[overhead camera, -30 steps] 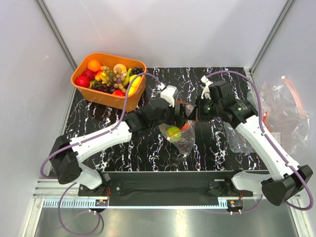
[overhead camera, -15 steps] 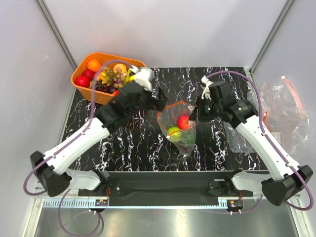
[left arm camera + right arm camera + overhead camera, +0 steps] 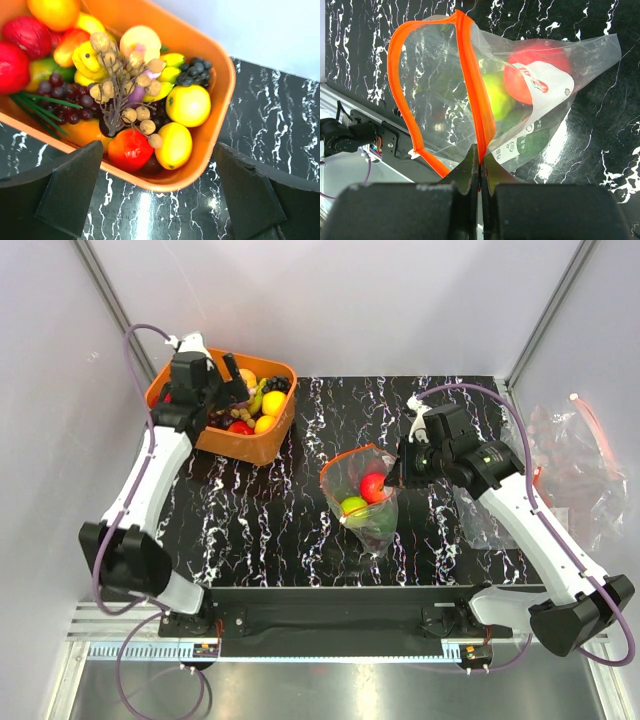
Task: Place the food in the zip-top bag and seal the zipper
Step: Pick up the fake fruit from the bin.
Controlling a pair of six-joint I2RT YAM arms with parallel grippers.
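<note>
One reach only: advance empty, wide-spread left fingers (image 3: 226, 382) onto food (image 3: 187, 105) in orange basket (image 3: 200, 45) straight ahead, right fingers (image 3: 480, 165) clenched on zipper (image 3: 470, 75) of open zip-top bag (image 3: 555, 95)

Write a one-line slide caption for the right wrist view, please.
Right gripper pinches the orange zipper of the open zip-top bag, a red apple and green fruit inside.

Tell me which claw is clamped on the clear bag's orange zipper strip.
The right claw, shut on that orange zipper strip; the left claw hangs open over the orange plastic basket.
</note>
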